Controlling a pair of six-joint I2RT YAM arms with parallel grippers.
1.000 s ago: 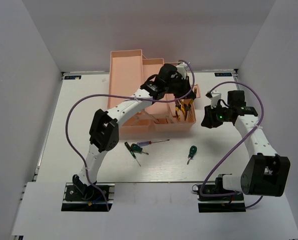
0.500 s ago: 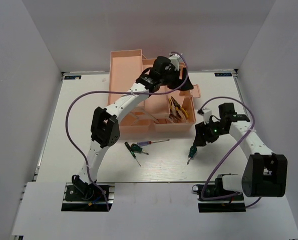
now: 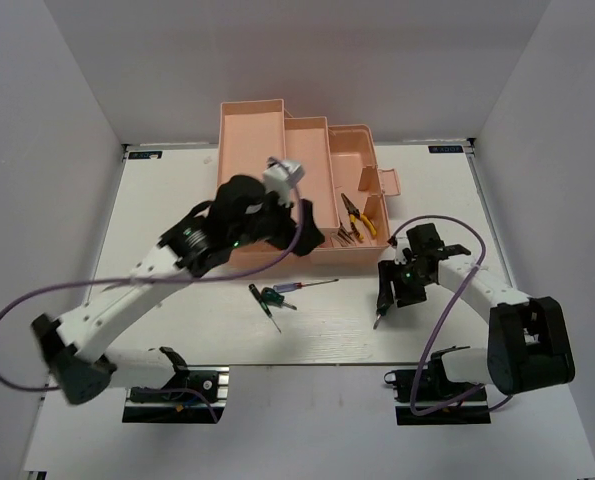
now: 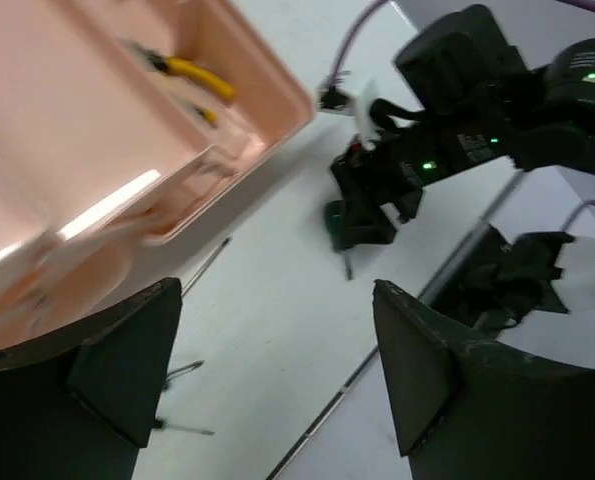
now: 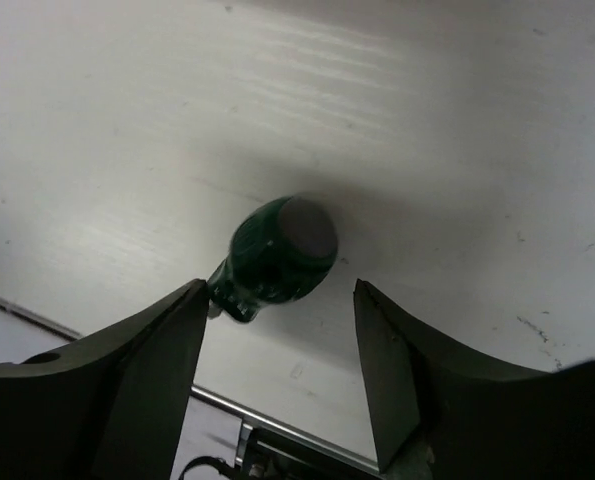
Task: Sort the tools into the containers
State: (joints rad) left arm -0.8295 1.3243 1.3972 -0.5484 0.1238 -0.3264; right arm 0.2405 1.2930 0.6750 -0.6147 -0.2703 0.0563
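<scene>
The flat white table with a faint grain is enclosed by plain white walls on the left, right and far sides. A small blue label lies at its far left corner, a second blue label at the far right.

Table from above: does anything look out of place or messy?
Four tools lie loose outside the pink toolbox: two green screwdrivers and a red-and-blue screwdriver bunched together in front, a stubby screwdriver farther right. Nothing looks spilled or broken.

Salmon-pink toolbox, yellow-handled pliers, green stubby screwdriver
</scene>
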